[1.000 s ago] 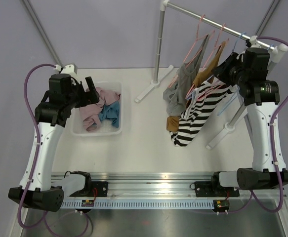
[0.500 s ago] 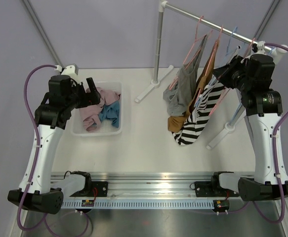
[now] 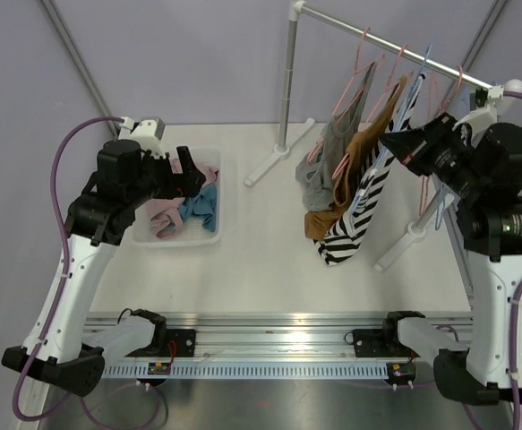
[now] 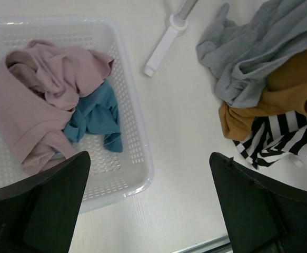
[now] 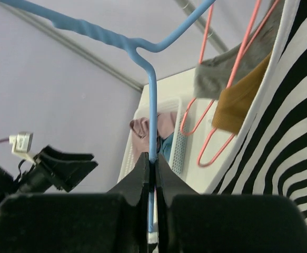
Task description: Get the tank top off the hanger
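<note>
R pincer (image 5: 152, 176) clenched on blue hanger (image 5: 151, 100); striped top (image 3: 355, 213) hangs below it, long axis toward table top. L pincer (image 4: 149, 156) spread, far-left, well apart.

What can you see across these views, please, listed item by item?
rack: one, silver, far right of the table
pink hangers: at least three, on rack
blue hangers: at least two, beside them
grey top: one, hanging
mustard top: one, hanging
striped tank top: one, black-and-white, hanging
basket: one, white, left
pink garment: one, in basket
blue garment: one, in basket
left gripper: open, near basket
right gripper: shut on blue hanger
</note>
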{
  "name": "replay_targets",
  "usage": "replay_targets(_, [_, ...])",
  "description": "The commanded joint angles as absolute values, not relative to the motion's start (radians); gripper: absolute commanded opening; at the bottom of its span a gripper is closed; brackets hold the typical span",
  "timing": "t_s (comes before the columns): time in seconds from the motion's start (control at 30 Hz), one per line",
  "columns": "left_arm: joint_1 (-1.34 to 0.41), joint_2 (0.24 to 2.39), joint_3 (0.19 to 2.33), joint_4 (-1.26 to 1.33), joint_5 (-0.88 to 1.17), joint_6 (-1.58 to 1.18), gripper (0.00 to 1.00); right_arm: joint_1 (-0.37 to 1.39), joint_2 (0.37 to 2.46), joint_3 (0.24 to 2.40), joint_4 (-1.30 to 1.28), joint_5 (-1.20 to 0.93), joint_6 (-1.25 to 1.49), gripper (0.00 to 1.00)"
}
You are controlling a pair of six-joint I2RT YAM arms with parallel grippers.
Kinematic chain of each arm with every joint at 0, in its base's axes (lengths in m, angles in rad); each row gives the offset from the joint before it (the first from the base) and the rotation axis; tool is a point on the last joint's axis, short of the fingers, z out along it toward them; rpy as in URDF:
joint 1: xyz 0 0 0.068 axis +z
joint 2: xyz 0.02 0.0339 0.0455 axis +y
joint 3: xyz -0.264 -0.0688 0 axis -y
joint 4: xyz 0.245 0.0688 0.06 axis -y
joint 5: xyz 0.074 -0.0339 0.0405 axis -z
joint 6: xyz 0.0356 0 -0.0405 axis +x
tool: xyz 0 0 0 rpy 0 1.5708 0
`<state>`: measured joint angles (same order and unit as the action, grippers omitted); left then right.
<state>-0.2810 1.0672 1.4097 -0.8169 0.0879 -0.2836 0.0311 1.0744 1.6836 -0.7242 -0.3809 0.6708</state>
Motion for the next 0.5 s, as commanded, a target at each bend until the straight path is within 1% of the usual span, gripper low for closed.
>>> replay_targets(0.0, [-0.36,1.009,1.46,-0.72,0.161,-0.27,0.99,0.035,0.954,1.626,-0.667,-0.547,0.669,0.0])
replay_targets(0.1, [-0.466,0.98,1.457,-0.654,0.172,-0.273,0.99,0.034,0.865,1.575,-0.699,-0.656,0.655,0.0])
replay_targets(0.13, [-0.495,0.967,1.454,-0.629,0.17,-0.273,0.99,0.034,0.829,1.569,-0.719,-0.725,0.64,0.0])
replay_targets(0.17, [-0.556,0.96,1.45,-0.605,0.167,-0.273,0.99,0.035,0.81,1.559,-0.735,-0.753,0.637,0.0])
replay_targets(0.33, [-0.734,0.943,1.382,-0.37,0.149,-0.238,0.99,0.035,0.698,1.523,-0.834,-0.894,0.609,0.0])
replay_targets(0.37, [-0.799,0.953,1.373,-0.338,0.144,-0.227,0.99,0.034,0.684,1.511,-0.844,-0.916,0.607,0.0])
replay_targets(0.47, [-0.903,0.989,1.341,-0.221,0.103,-0.181,0.99,0.052,0.637,1.487,-0.861,-0.954,0.627,0.0])
